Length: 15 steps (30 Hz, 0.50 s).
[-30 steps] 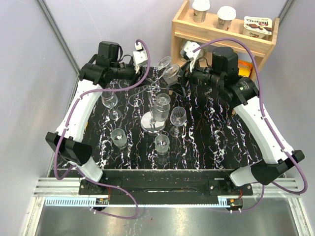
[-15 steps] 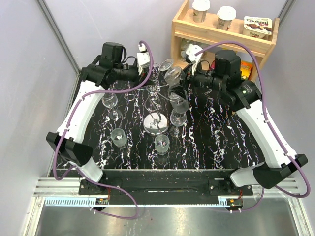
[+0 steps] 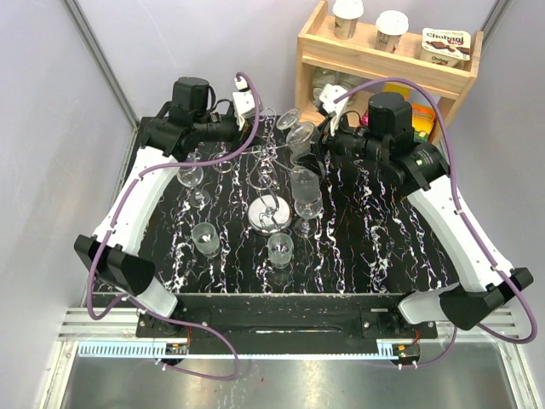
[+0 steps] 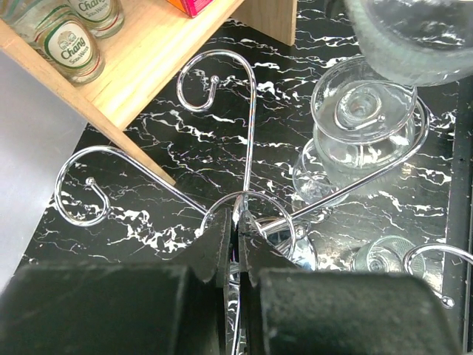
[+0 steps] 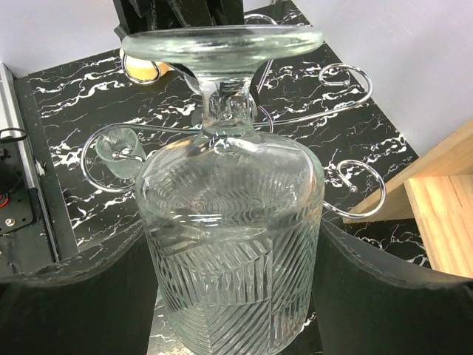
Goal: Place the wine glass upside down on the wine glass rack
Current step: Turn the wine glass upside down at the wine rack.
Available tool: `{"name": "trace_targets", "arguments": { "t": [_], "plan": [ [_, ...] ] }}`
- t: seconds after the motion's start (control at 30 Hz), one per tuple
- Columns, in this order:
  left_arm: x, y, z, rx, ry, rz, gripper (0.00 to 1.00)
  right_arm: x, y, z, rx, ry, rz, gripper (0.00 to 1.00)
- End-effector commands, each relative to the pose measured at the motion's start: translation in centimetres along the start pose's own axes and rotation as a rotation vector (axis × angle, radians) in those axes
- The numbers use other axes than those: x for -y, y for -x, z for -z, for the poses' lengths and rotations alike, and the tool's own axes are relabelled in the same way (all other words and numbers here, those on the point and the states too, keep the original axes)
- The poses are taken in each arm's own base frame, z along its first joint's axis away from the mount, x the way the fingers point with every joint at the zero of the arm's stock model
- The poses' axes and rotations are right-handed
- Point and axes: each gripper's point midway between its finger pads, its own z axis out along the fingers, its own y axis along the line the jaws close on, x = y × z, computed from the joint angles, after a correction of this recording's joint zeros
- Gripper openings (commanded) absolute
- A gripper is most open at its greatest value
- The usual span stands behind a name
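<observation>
The rack (image 4: 250, 193) is pinched at its top loop by the left gripper (image 4: 236, 229). The wine glass (image 5: 222, 185), foot up, is clamped in the right gripper (image 5: 230, 296) beside the rack's arms. If an arm is missed, the hung glass (image 4: 362, 111) could be knocked.

In the right wrist view, the bottom edge cuts off the wine glass (image 5: 229, 222) at its mouth, and I see the right gripper (image 5: 230, 281) only as dark blurs. The left gripper (image 4: 238, 240) hides the post of the wine glass rack (image 4: 253, 118).
</observation>
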Motion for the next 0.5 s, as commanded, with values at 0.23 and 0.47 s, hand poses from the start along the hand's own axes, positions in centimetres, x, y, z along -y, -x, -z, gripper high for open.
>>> {"name": "trace_targets", "arguments": {
  "t": [0.23, 0.47],
  "plan": [
    [-2.8, 1.3, 1.9, 0.056, 0.259, 0.012, 0.0, -1.1, 4.0, 2.7, 0.127, -0.013, 0.08, 0.0],
    [-3.0, 1.9, 1.8, 0.085, 0.348, 0.049, 0.0, -1.8, 3.3, 2.8, 0.116, 0.016, 0.072, 0.0]
  ]
}}
